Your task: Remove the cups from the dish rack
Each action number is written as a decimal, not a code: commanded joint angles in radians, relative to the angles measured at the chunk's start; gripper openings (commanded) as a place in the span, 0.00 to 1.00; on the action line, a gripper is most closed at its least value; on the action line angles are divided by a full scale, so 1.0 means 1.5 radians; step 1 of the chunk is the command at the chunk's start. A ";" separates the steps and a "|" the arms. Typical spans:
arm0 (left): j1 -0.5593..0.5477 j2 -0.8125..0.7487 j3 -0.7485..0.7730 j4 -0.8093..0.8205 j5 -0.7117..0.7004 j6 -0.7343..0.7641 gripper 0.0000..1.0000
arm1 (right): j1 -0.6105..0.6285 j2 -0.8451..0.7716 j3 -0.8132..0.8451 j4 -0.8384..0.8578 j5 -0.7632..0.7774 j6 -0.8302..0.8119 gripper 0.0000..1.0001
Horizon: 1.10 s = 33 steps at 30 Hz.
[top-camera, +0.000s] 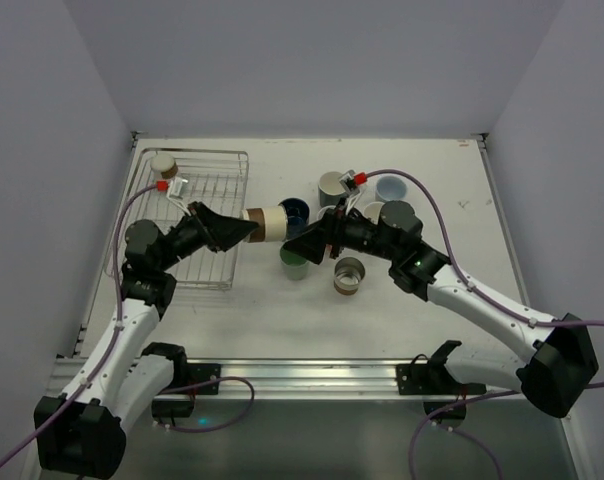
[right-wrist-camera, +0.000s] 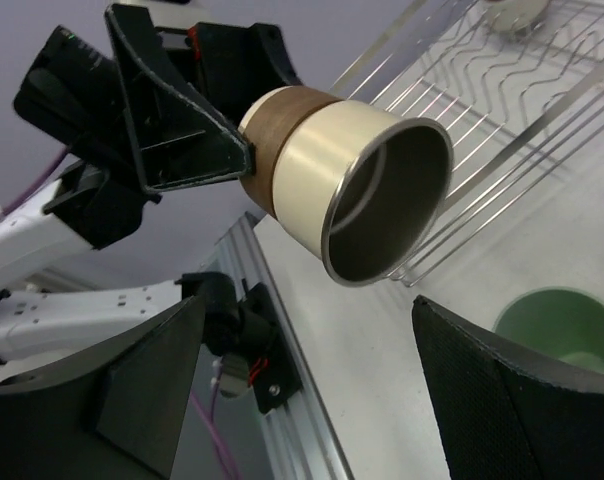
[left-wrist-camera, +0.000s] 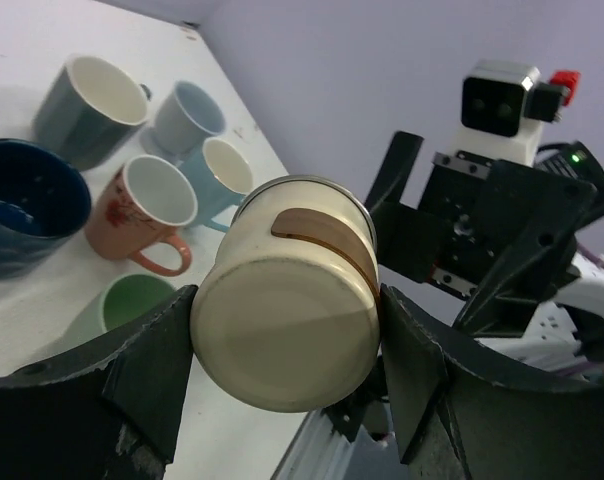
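Observation:
My left gripper (top-camera: 250, 229) is shut on a beige-and-brown tumbler (top-camera: 269, 222) and holds it sideways in the air, just right of the dish rack (top-camera: 210, 190). The left wrist view shows the fingers (left-wrist-camera: 157, 350) clamping its base (left-wrist-camera: 282, 310). My right gripper (top-camera: 290, 250) is open and empty, facing the tumbler's open mouth (right-wrist-camera: 387, 200) from close by, not touching it. One beige cup (top-camera: 163, 164) stands in the rack's far left corner. On the table stand navy (top-camera: 294, 210), grey-green (top-camera: 332, 186), light blue (top-camera: 390, 187), mint green (top-camera: 294, 264) and salmon-pink (left-wrist-camera: 147, 205) cups.
Another beige-and-brown tumbler (top-camera: 349, 277) stands near the right arm. A second light blue cup (left-wrist-camera: 222, 170) sits among the group. The rack's wire rim (right-wrist-camera: 502, 120) lies just behind the held tumbler. A metal rail (top-camera: 302, 375) runs along the near table edge.

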 commanded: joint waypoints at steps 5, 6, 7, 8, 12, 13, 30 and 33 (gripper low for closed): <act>-0.031 0.026 -0.057 0.215 0.090 -0.127 0.51 | -0.001 0.051 0.065 0.090 -0.092 0.056 0.80; -0.035 0.026 -0.058 0.214 0.090 -0.125 0.51 | 0.000 0.056 0.067 0.093 -0.093 0.058 0.76; -0.035 0.026 -0.058 0.211 0.091 -0.119 0.52 | -0.001 0.063 0.069 0.096 -0.094 0.060 0.73; -0.035 0.025 -0.057 0.202 0.091 -0.115 0.55 | -0.001 0.068 0.071 0.107 -0.099 0.067 0.62; -0.035 0.019 -0.055 0.181 0.090 -0.099 0.68 | 0.000 0.080 0.062 0.128 -0.101 0.090 0.27; -0.035 0.016 -0.054 0.179 0.091 -0.093 0.73 | -0.001 0.081 0.060 0.128 -0.101 0.092 0.20; -0.035 -0.060 0.156 -0.499 -0.360 0.412 1.00 | -0.001 -0.072 0.112 -0.557 0.292 -0.170 0.00; -0.035 -0.090 0.109 -0.481 -0.414 0.414 1.00 | 0.000 -0.056 0.142 -0.635 0.369 -0.190 0.00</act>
